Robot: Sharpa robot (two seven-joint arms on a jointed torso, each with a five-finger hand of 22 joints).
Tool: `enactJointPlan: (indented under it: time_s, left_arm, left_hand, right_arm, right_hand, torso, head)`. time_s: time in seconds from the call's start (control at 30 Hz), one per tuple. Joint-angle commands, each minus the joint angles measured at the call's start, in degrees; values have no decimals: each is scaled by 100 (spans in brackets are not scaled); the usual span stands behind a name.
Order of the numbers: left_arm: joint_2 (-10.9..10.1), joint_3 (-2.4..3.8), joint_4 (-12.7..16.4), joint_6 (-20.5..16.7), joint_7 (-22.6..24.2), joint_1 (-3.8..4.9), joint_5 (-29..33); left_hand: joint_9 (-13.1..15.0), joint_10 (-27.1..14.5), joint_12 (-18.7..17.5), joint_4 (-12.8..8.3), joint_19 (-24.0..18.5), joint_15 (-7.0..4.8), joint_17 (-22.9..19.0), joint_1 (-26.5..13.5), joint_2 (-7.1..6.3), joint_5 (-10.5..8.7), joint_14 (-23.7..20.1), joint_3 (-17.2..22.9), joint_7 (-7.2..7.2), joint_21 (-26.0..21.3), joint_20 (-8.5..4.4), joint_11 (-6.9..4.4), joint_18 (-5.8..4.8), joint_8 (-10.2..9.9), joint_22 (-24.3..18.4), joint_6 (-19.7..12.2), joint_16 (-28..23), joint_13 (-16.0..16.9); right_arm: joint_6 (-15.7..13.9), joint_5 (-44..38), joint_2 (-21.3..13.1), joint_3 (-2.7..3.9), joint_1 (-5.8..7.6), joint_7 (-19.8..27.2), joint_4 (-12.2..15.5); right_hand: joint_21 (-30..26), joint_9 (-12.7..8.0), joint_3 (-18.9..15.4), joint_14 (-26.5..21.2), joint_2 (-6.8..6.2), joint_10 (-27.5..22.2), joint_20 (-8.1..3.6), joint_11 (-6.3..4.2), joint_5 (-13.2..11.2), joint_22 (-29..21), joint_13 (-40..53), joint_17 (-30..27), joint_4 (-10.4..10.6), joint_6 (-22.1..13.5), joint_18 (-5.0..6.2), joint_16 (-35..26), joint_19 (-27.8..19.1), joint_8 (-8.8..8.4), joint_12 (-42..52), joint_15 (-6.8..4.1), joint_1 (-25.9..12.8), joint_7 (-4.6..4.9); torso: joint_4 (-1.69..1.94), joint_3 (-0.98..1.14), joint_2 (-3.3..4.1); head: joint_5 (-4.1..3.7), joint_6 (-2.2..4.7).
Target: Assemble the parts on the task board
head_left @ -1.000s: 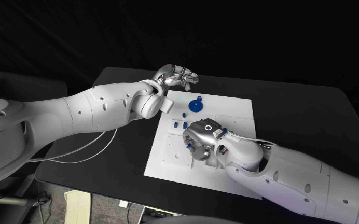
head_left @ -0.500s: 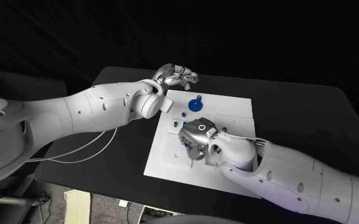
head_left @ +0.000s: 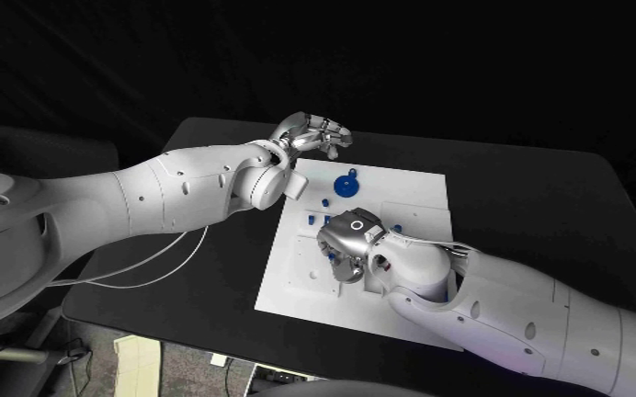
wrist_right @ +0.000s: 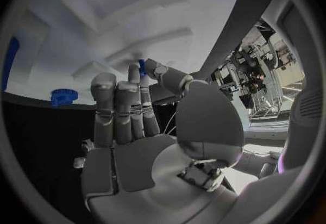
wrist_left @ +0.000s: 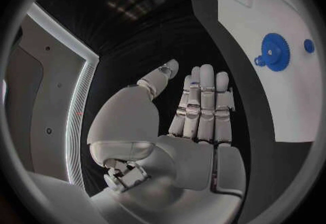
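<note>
Bench: black, carrying the white board in its middle; both white arms reach in over it.
Board: white plate lying flat on the bench, with raised blocks and recesses on its surface; its far part is bare apart from the gear, its near middle is covered by the right robot hand.
Left robot hand: at the far left corner of the board, over the black bench just beyond the board's edge. In the left wrist view the fingers are stretched out straight side by side with the thumb apart, and nothing lies in the palm.
Right robot hand: over the near middle of the board, back of the hand up, fingers pointing down at the board's left half. In the right wrist view the fingers are bent and close together, the thumb angled toward them; a small blue piece shows just at the fingertips, but whether it is pinched I cannot tell.
Gear: blue toothed wheel lying on the board's far part, between the two robot hands and touching neither; nearer the left robot hand's side.
Small blue pegs: a few standing on the board just beside the right robot hand, on its far left side.
</note>
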Motion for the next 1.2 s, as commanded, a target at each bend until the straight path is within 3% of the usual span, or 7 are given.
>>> enactJointPlan:
  time_s: [0.03, 0.33, 0.6, 0.73, 1.03, 1.13, 1.2]
  left_arm:
    - [4, 5, 10, 64, 40, 12, 32]
    - [5, 5, 11, 70, 39, 12, 32]
    - [-10, 5, 12, 71, 34, 12, 32]
    - [-15, 5, 15, 73, 34, 12, 32]
    - [-27, 5, 6, 69, 40, 12, 32]
    - [-33, 5, 5, 66, 43, 12, 32]
    - [-37, 5, -1, 64, 45, 12, 32]
  left_hand:
    - [-10, -53, 12, -14, 6, 33, 6, 6, 26, 16, 9, -16, 1, -38, -1, 4, 48, 11, 9, -28, -21, -8]
    - [-10, -54, 11, -14, 6, 34, 8, 6, 26, 15, 9, -16, 1, -40, -1, 4, 48, 11, 10, -29, -22, -8]
    - [-11, -56, 10, -15, 6, 34, 11, 6, 24, 14, 8, -18, 2, -41, -1, 5, 49, 11, 12, -31, -24, -10]
    - [-11, -58, 10, -15, 6, 34, 12, 6, 23, 13, 7, -18, 2, -42, -1, 5, 49, 10, 13, -32, -25, -10]
    - [-12, -62, 8, -16, 6, 35, 14, 7, 22, 12, 6, -19, 3, -44, -1, 7, 49, 10, 15, -35, -26, -12]
    - [-12, -62, 8, -16, 6, 35, 15, 7, 23, 12, 6, -19, 3, -44, -1, 7, 49, 10, 16, -35, -27, -12]
    - [-12, -63, 8, -16, 6, 35, 16, 8, 23, 12, 6, -19, 3, -45, -1, 7, 49, 10, 17, -35, -27, -12]
  right_arm:
    - [317, 56, -10, -25, -28, 8, -11]
    - [26, 248, -11, -26, -28, 23, -27]
    - [-292, 386, -98, -26, -23, 4, -14]
    - [-604, 454, -171, -26, -21, 15, 43]
    - [-961, 552, -417, -11, 12, 53, 334]
    - [-1054, 624, -574, 56, 16, 85, 525]
    - [-1073, 723, -742, 174, 25, 101, 698]
  right_hand:
    - [-41, -16, 3, -72, -12, -51, -12, 6, 88, 8, -7, -11, -12, -24, 676, -26, -45, -39, -31, -33, -61, 34]
    - [-75, -63, -154, -71, -104, -294, 9, 101, 315, 15, -25, -25, -19, -257, 676, -41, -59, -187, -214, 56, -177, 134]
    - [-173, -219, -489, -103, -381, -857, 52, 334, 177, -21, -227, -51, 59, -889, 676, -54, -80, -521, -609, 281, -286, 415]
    - [-232, -242, -707, -146, -476, -1025, 61, 402, 194, -44, -333, -66, 87, -982, 676, -66, -106, -545, -735, 346, -363, 388]
    - [-279, -248, -840, -154, -505, -1046, 52, 421, 167, -66, -412, -80, 103, -1002, 676, -60, -100, -529, -769, 366, -383, 362]
    - [-289, -244, -839, -141, -504, -1009, 45, 411, 175, -74, -429, -86, 121, -975, 676, -53, -81, -506, -756, 357, -359, 366]
    - [-291, -242, -823, -116, -503, -942, 38, 390, 173, -79, -441, -92, 145, -951, 676, -42, -48, -485, -726, 336, -325, 369]
  torso:
    - [0, 7, -2]
    - [-4, 12, -3]
    - [0, 6, -2]
    - [0, 3, -2]
    - [-2, 3, -4]
    - [-6, 5, -4]
    - [-7, 8, -4]
  head:
    - [2, 2]
    - [-1, 3]
    - [-6, 5]
    - [-5, 7]
    - [-10, 14]
    - [-8, 19]
    - [-4, 21]
